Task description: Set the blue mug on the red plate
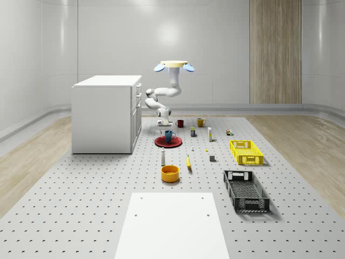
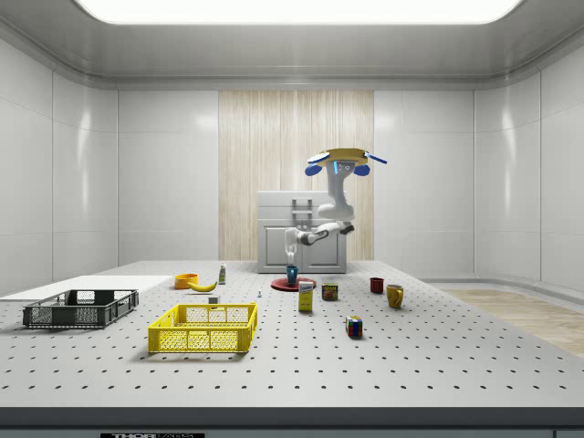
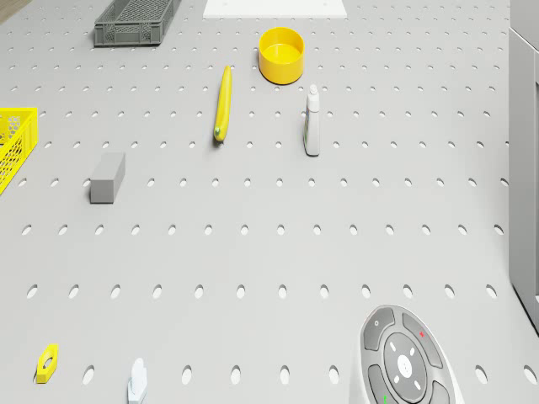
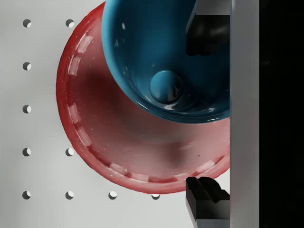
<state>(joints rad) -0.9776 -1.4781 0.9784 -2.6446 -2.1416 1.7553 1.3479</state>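
Item: blue mug (image 4: 161,57), a glossy, hard-walled, open-topped cup, standing upright on the red plate (image 4: 118,142) on the perforated table (image 1: 97,205) near the white cabinet (image 1: 105,113); in the wrist view it sits toward one edge of the plate rather than at its centre. Handling, as I judge it: rigid and light, and its shiny glaze suggests a slick surface that could slip under a loose pinch; it would chip if dropped, so any set-down should be gentle. Best hold: across the rim, one finger inside the wall and one outside, clear of the handle. The plate is shallow with a raised ribbed rim, stiff, and likely to slide if the mug is dragged. Holder: gripper (image 4: 204,114), directly above the mug, its two dark fingertips (image 4: 205,35) spread wide, one over the mug's open mouth and the other past the plate's edge, pinching nothing that I can see. The arm (image 1: 161,97) hangs from the drone (image 1: 174,66), which hovers over the table's far end beside the cabinet. Also present: orange bowl (image 1: 170,172), banana (image 1: 188,162), white bottle (image 1: 163,156), yellow crate (image 1: 246,152), black crate (image 1: 246,190).
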